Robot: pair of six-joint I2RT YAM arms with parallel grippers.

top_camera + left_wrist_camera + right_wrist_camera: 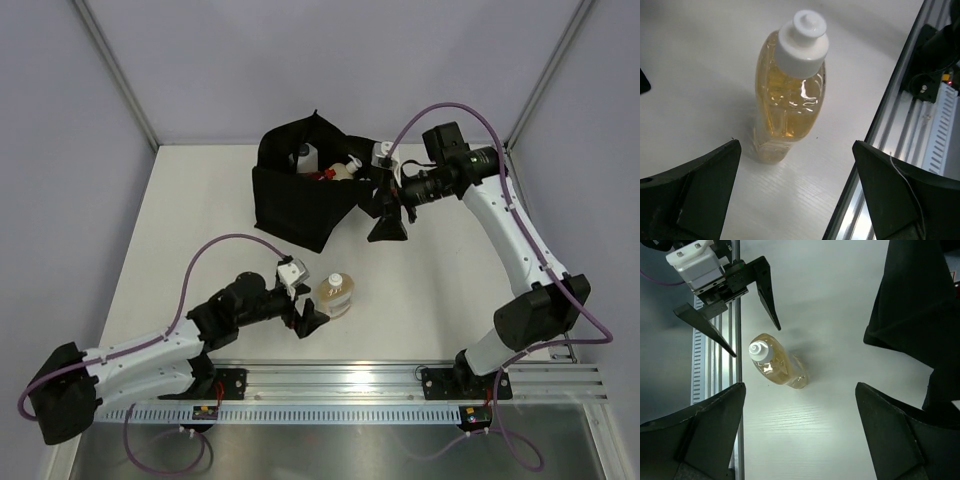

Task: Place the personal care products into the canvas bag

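Observation:
One clear amber-liquid bottle (337,296) with a white cap stands upright on the white table near the front; it shows in the left wrist view (790,95) and in the right wrist view (776,365). My left gripper (305,321) is open and empty, just left of and in front of that bottle. The black canvas bag (300,195) stands at the back, open, with a white-capped bottle (303,155) and a red item (325,175) inside. My right gripper (386,222) is open and empty beside the bag's right edge (912,305).
An aluminium rail (400,385) runs along the table's front edge; it also shows in the left wrist view (900,125). Grey walls stand behind and at the sides.

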